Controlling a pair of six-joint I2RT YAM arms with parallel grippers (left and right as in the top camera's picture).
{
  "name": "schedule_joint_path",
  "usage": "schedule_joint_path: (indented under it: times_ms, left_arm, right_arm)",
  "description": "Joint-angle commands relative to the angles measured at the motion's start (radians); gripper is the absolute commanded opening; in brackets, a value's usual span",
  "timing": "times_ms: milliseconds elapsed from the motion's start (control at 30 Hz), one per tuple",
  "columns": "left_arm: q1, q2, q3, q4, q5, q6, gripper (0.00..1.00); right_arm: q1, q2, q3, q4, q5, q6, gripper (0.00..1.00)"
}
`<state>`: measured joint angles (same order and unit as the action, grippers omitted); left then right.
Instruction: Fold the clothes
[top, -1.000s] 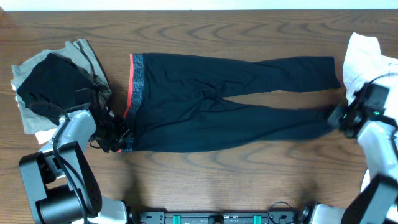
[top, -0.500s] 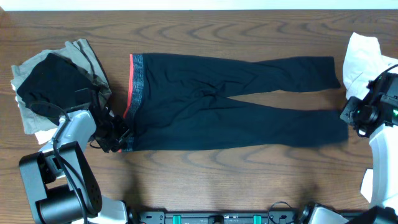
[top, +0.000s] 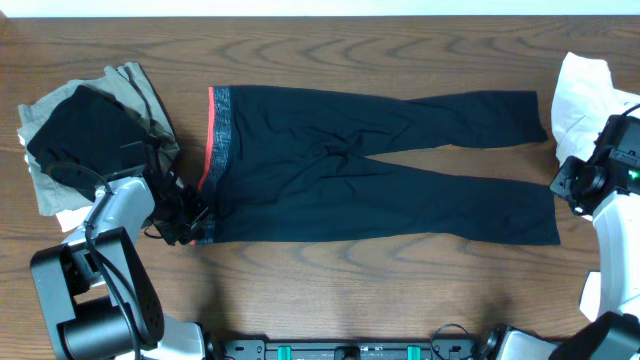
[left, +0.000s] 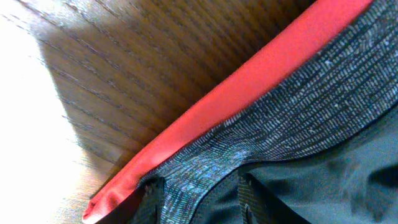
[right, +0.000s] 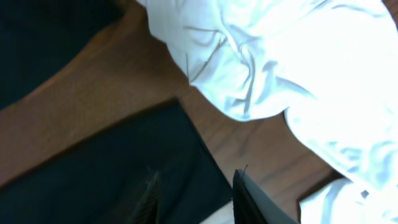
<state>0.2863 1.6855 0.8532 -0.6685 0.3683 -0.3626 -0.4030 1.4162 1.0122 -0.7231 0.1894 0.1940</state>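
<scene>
While leggings (top: 370, 165) lie flat, left pincer (left: 196, 196) stands part open at the waistband (left: 292, 118); right pincer (right: 196, 193) hangs released.

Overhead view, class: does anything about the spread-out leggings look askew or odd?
Nothing damaged. The leggings lie flat, but the two legs splay apart toward the right, and the fabric puckers slightly near the crotch.

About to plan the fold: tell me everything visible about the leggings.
The leggings are black and stretchy-looking, with a grey patterned waistband edged in coral-red. They lie flat on the table, waistband to the left and legs spread slightly apart to the right. The left gripper is at the waistband's near corner; the right gripper is just past the near leg's cuff.
</scene>
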Motion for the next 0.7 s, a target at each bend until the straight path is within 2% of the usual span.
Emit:
schedule_joint_path:
  times_ms: [0,267,567,633,667]
  left_arm:
    - [0.022,0.08,-0.062,0.034,-0.185,0.027,0.43]
    - [0.022,0.08,-0.062,0.034,-0.185,0.028,0.43]
    - [0.022,0.08,-0.062,0.034,-0.185,0.028,0.43]
    - [0.022,0.08,-0.062,0.034,-0.185,0.028,0.43]
    - [0.022,0.08,-0.062,0.034,-0.185,0.028,0.43]
  right_arm:
    - [-0.026,0.09,-0.007,0.015,-0.031,0.011,0.36]
    - [-0.054,0.317,-0.007,0.092,-0.157,0.01,0.4]
    - [-0.054,0.432,-0.007,0.163,-0.168,0.01,0.41]
    - [-0.054,0.445,-0.007,0.171,-0.168,0.008,0.36]
    - [-0.055,0.448,-0.007,0.174,-0.168,0.007,0.27]
